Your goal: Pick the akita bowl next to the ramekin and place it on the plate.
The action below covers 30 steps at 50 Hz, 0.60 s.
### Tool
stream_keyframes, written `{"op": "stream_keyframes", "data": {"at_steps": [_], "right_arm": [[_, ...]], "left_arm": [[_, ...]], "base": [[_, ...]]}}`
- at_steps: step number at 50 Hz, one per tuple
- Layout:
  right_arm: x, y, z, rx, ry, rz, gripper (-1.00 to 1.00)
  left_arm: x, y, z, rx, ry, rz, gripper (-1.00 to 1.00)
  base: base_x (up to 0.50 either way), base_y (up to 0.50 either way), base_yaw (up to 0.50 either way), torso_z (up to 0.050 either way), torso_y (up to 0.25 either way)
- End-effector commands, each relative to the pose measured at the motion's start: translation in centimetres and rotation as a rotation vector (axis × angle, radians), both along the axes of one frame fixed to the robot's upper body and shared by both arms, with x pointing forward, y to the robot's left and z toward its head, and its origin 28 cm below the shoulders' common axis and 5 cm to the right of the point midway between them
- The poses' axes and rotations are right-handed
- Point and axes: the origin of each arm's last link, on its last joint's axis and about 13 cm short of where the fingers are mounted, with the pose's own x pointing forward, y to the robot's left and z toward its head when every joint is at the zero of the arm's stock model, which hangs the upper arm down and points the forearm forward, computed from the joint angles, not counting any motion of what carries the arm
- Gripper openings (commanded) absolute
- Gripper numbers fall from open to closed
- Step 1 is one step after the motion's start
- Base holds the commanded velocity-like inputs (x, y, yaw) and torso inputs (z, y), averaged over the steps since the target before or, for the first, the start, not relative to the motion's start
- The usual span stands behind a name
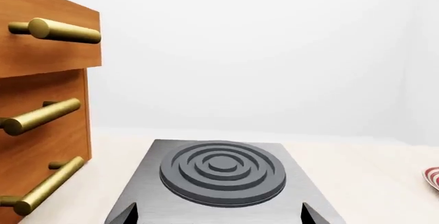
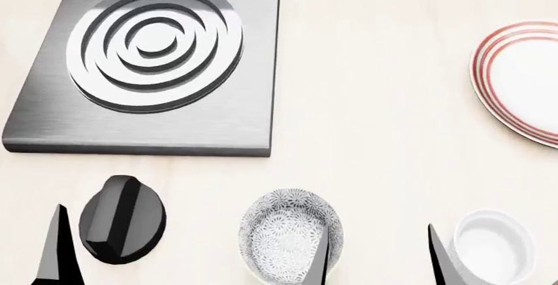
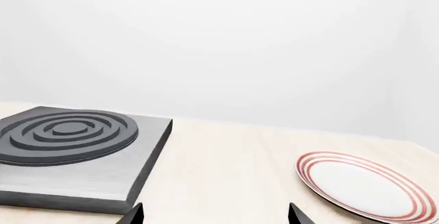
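Head view, looking down on a pale bench (image 2: 375, 102). A grey square burner plate (image 2: 148, 63) with raised concentric rings lies at the far left. A black oval knob (image 2: 122, 218) sits on the bench just in front of it. The patterned bowl (image 2: 291, 233), grey-and-white speckled with a pale inside, stands upright at the near edge of the view, close to the middle. The white ramekin (image 2: 490, 244) stands upright to its right, near but apart from it. The red-ringed plate (image 2: 523, 79) lies well apart from both, at the far right, partly cut off by the frame edge.

The right pincer (image 2: 377, 255) shows two dark fingertips, wide apart: one fingertip overlaps the right rim of the bowl, the other stands just beside the left wall of the ramekin. The fingertips hold nothing. Of the left pincer (image 2: 59, 249) a single dark fingertip shows in this view, left of the knob.

Left wrist view: two dark fingertips of the left pincer, spread wide with nothing between them, over the near edge of the burner plate; a wooden drawer cabinet (image 1: 41, 106) with brass bar handles (image 1: 58, 30) stands beside it.

Right wrist view: two spread fingertips, with the burner plate and the plate beyond.
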Motion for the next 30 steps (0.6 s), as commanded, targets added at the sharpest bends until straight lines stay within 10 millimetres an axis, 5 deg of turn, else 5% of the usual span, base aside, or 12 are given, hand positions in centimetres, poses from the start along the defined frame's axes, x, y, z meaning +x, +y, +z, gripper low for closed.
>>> {"op": "stream_keyframes", "data": {"at_steps": [1, 30], "right_arm": [[0.0, 0.0, 0.0, -0.001, 0.003, 0.004, 1.00], [-1.0, 0.4, 1.4, 0.063, 0.143, 0.052, 1.00]], "left_arm": [[0.0, 0.0, 0.0, -0.002, -0.003, 0.002, 1.00], [0.1, 0.0, -0.2, 0.008, -0.001, 0.006, 1.00]], "base": [[0.00, 0.00, 0.00, 0.000, 0.000], [0.00, 0.00, 0.00, 0.000, 0.000]]}}
